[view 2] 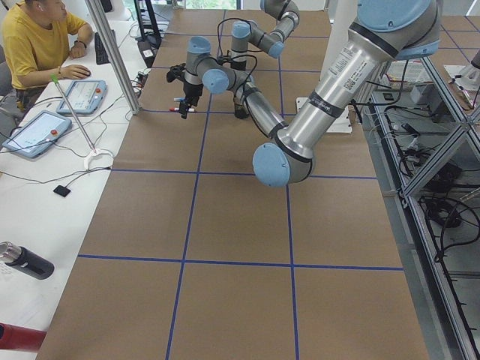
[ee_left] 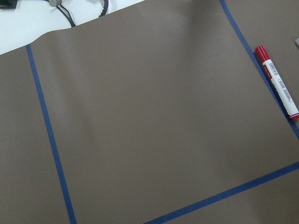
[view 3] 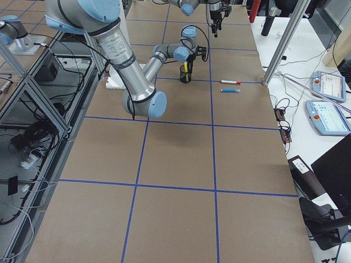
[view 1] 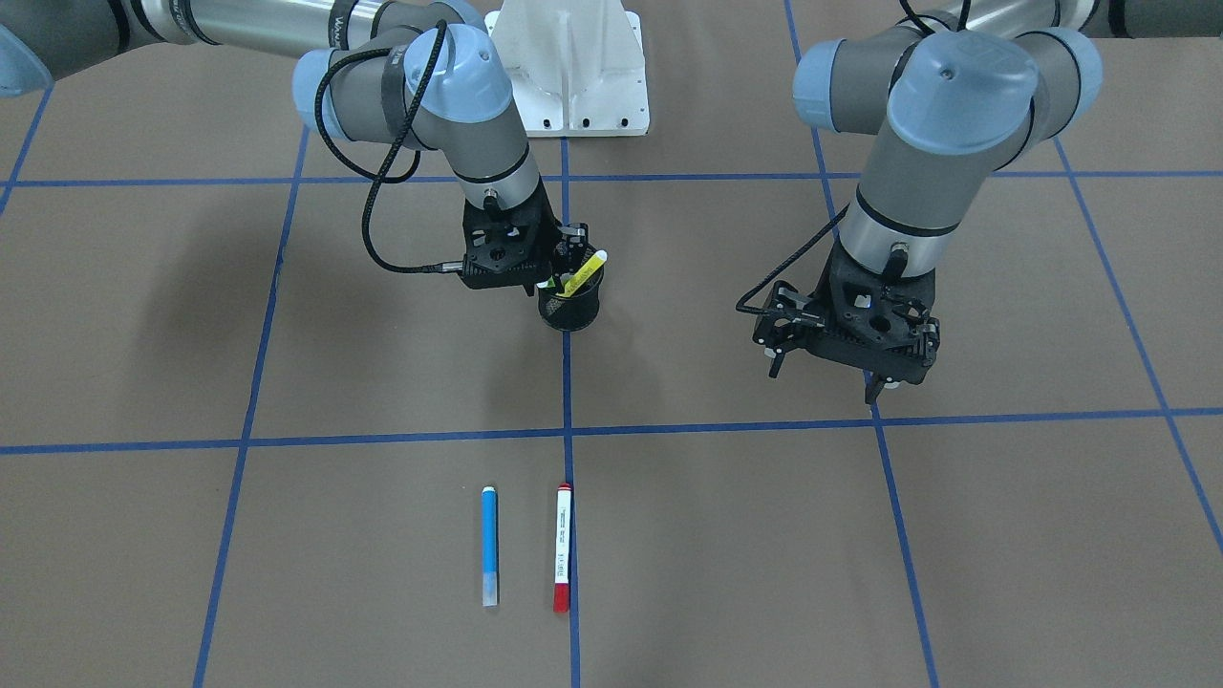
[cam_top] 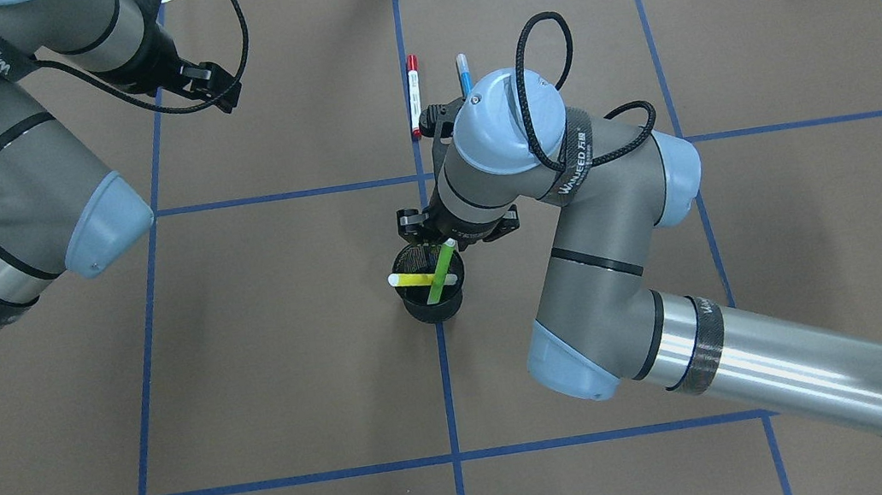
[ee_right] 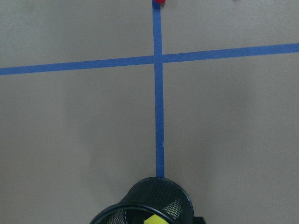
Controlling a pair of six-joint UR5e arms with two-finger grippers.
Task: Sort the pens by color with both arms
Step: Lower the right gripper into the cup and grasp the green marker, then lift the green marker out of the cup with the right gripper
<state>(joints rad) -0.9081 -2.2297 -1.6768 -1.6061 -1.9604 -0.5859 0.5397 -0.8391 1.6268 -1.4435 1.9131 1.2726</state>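
A black mesh cup (cam_top: 432, 305) stands on the centre blue line. The yellow pen (cam_top: 415, 279) and the lime green pen (cam_top: 442, 271) lean inside it. My right gripper (cam_top: 448, 233) hangs just over the cup's far rim, beside the green pen's top, and its jaws look open and off the pen. The blue pen (view 1: 489, 545) and the white pen with a red cap (view 1: 562, 549) lie side by side on the table beyond the cup. The red-capped pen also shows in the left wrist view (ee_left: 277, 81). My left gripper (view 1: 831, 373) is open and empty, held above the table away from the pens.
The table is covered in brown paper with a grid of blue tape lines (view 1: 568, 430). The white metal base (view 1: 573, 67) stands at the robot's side. In the exterior left view an operator (view 2: 37, 45) sits at a side desk with tablets.
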